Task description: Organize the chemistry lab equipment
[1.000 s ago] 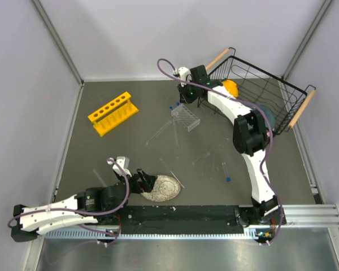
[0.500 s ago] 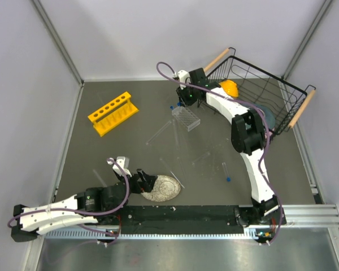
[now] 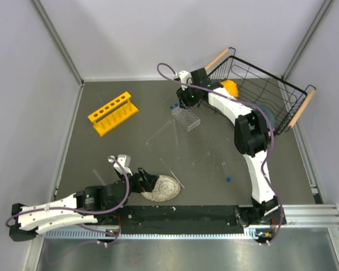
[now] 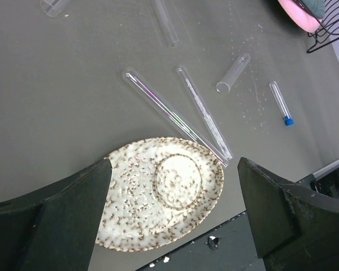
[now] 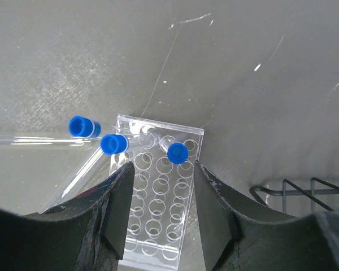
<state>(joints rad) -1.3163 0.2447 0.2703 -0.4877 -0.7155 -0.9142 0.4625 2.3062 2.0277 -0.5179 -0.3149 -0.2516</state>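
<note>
Vials (image 5: 114,143), four blue-capped, one clear rack (image 5: 158,212), one yellow rack (image 3: 113,113)

1. Lighting was even and diffuse; shadows were faint.
2. Thin glare streaks ran along the test tubes (image 4: 175,117) (one tinted rainbow).
3. The right wrist camera's own fingers (image 5: 116,214) looked soft, out of focus.

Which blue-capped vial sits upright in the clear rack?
The rightmost vial in the right wrist view, cap-up in a rack hole; the other two lean.
</note>
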